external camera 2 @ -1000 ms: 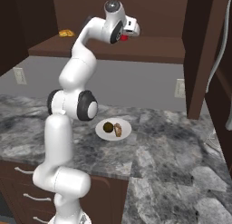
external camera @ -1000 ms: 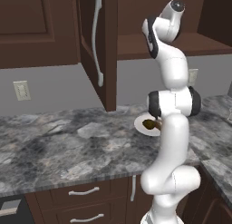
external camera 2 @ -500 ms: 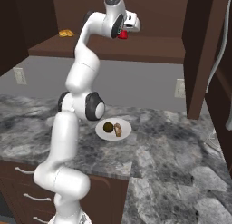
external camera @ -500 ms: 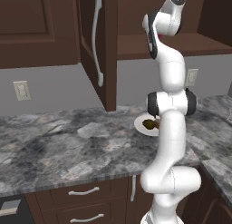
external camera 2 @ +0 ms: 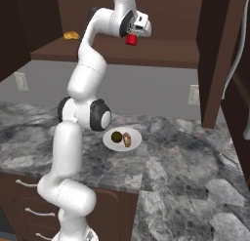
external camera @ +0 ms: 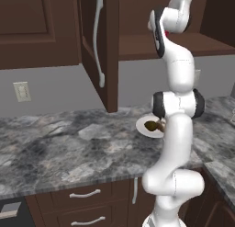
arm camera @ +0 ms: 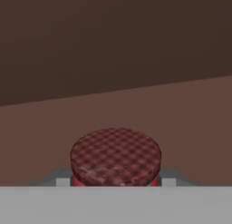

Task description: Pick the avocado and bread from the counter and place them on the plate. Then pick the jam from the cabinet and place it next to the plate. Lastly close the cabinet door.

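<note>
Jaws clenched on jam jar (arm camera: pixel 116 157) inside cabinet (external camera 2: pixel 161 50), jar just above shelf. Grip at sides, lid up, suits carrying upright. Avocado (external camera 2: pixel 116 137) and bread (external camera 2: pixel 127 140) on plate (external camera 2: pixel 135 135), counter (external camera 2: pixel 185 162) below; door (external camera: pixel 98 42) open.

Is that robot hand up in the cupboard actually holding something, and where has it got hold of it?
Yes: the gripper holds the red jam jar, its fingers closed on the jar's two sides just under the checked lid.
</note>
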Controlling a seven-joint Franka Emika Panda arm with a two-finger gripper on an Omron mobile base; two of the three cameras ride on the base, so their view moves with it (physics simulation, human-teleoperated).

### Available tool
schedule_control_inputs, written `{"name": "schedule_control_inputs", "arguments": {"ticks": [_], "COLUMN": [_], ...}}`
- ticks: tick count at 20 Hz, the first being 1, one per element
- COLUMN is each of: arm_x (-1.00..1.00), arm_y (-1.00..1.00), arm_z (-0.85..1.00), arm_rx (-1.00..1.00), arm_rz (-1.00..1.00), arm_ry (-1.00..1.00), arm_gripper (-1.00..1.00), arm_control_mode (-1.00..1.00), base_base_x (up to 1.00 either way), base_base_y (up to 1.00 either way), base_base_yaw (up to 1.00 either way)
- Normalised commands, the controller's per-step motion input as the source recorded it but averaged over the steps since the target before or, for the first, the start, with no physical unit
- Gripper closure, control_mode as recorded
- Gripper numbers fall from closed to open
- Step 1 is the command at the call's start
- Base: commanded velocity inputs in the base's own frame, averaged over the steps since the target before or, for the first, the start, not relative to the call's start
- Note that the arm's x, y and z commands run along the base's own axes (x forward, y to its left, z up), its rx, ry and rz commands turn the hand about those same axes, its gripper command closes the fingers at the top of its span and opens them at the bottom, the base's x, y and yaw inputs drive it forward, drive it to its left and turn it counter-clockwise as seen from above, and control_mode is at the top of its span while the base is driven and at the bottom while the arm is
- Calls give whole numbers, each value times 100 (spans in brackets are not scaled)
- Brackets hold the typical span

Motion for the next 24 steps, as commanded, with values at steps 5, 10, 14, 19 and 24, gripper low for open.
{"name": "schedule_control_inputs", "arguments": {"ticks": [5,10,14,19,24], "arm_x": [-100,-100,-100,-100,-100], "arm_y": [0,2,5,16,43], "arm_z": [-67,-36,-27,26,25], "arm_rx": [0,0,0,5,0], "arm_rz": [0,0,0,0,0], "arm_ry": [-4,-21,-29,-12,0], "arm_gripper": [100,100,100,100,100], "arm_control_mode": [-100,-100,-100,-100,-100], "base_base_x": [0,0,0,0,0], "base_base_y": [0,0,0,0,0], "base_base_yaw": [0,0,0,0,0]}}
